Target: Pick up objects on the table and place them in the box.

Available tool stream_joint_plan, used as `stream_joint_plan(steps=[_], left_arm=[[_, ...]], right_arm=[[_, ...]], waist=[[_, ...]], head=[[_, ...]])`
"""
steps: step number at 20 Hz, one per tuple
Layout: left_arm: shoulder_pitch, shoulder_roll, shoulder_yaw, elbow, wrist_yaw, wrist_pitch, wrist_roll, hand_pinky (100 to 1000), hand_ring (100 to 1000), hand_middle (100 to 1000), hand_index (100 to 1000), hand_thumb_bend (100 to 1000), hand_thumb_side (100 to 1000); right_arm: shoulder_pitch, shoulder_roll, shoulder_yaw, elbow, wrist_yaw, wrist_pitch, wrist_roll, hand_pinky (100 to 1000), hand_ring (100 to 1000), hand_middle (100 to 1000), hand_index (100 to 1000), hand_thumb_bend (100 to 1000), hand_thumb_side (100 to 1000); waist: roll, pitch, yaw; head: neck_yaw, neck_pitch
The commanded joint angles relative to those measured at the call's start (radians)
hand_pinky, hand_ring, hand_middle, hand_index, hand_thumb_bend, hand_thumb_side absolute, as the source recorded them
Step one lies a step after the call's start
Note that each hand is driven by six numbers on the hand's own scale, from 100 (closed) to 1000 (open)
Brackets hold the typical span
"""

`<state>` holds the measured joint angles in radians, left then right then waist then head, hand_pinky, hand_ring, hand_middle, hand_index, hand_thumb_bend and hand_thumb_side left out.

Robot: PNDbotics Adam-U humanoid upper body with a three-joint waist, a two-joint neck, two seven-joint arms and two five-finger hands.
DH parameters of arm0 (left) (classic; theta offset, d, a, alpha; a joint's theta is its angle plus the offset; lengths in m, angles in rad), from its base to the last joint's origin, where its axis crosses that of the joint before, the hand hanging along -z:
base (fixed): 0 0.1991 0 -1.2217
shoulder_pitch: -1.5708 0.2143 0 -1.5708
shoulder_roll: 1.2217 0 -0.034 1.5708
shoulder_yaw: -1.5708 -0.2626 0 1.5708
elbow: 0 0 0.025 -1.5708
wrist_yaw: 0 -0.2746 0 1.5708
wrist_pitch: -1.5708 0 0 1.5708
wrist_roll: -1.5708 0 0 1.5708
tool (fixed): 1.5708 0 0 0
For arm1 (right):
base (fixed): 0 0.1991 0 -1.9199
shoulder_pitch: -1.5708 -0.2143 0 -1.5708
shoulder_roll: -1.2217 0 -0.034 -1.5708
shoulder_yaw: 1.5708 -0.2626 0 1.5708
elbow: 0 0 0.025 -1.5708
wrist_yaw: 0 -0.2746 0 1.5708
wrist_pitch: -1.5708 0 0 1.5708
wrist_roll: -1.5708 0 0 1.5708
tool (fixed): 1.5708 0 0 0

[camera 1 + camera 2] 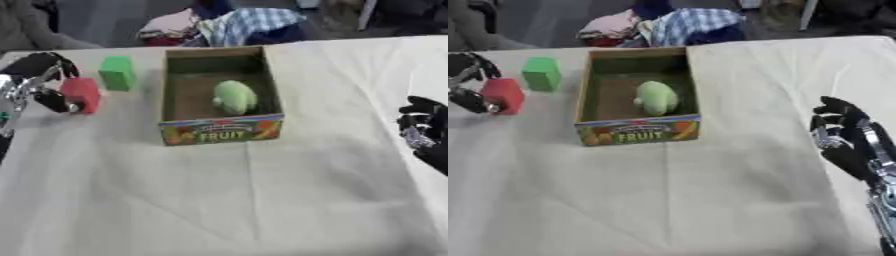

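A cardboard box (220,132) with "FRUIT" printed on its front stands on the white cloth. Inside it lies a pale green rounded object (234,97). Left of the box, a green block (116,73) stands upright, with a red block (81,94) just in front of it. My left hand (37,82) is at the red block's left side. Its fingers arch over the block's upper left corner and its thumb is against the lower left, and the hand is holding the block. My right hand (846,135) rests open at the right edge, fingers pointing left, holding nothing.
The white cloth (219,200) covers the table and is wrinkled in front of the box. A pile of clothes (229,25) lies beyond the table's far edge. A dark shape (26,25) sits at the far left corner.
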<state>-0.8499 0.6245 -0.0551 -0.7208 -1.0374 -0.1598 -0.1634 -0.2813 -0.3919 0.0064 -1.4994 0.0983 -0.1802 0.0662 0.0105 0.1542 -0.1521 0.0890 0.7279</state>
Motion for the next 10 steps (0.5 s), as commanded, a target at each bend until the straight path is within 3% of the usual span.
stream_joint_plan(steps=[1,3,4,6,9,10], left_arm=[[-0.014,0.01,0.006,0.006,-0.006,0.001,-0.017,697,609,600,714,590,174],[-0.014,0.008,0.006,0.003,-0.014,0.008,-0.013,666,549,535,657,570,156],[-0.014,0.008,0.006,-0.002,-0.018,0.013,0.002,626,483,461,566,524,108],[-0.013,0.007,0.008,-0.014,-0.022,0.027,0.055,592,439,400,498,482,100],[-0.012,0.011,0.008,-0.034,-0.005,0.04,0.143,576,421,375,467,445,100],[-0.012,0.012,0.007,-0.042,0.007,0.043,0.162,574,420,373,463,391,100]], right_arm=[[-0.015,-0.013,-0.007,-0.014,-0.007,-0.003,0.003,608,716,728,885,100,455],[-0.016,-0.012,-0.007,-0.013,-0.007,-0.004,0.004,608,716,728,885,100,457],[-0.016,-0.011,-0.007,-0.013,-0.007,-0.004,0.005,608,717,729,885,100,459],[-0.016,-0.009,-0.007,-0.013,-0.007,-0.004,0.005,608,716,729,885,100,459],[-0.013,-0.008,-0.009,-0.012,-0.006,-0.004,0.005,608,716,729,885,100,460],[-0.012,-0.008,-0.009,-0.012,-0.006,-0.004,0.004,608,716,729,885,100,460]], waist=[[-0.003,-0.01,-0.002],[-0.004,-0.01,0.001],[-0.004,-0.011,0.002],[-0.004,-0.012,0.004],[-0.004,-0.017,0.009],[-0.003,-0.02,0.011]], head=[[0.003,-0.01],[0.003,-0.01],[0.003,-0.009],[0.001,-0.008],[0.0,-0.006],[0.0,-0.005]])
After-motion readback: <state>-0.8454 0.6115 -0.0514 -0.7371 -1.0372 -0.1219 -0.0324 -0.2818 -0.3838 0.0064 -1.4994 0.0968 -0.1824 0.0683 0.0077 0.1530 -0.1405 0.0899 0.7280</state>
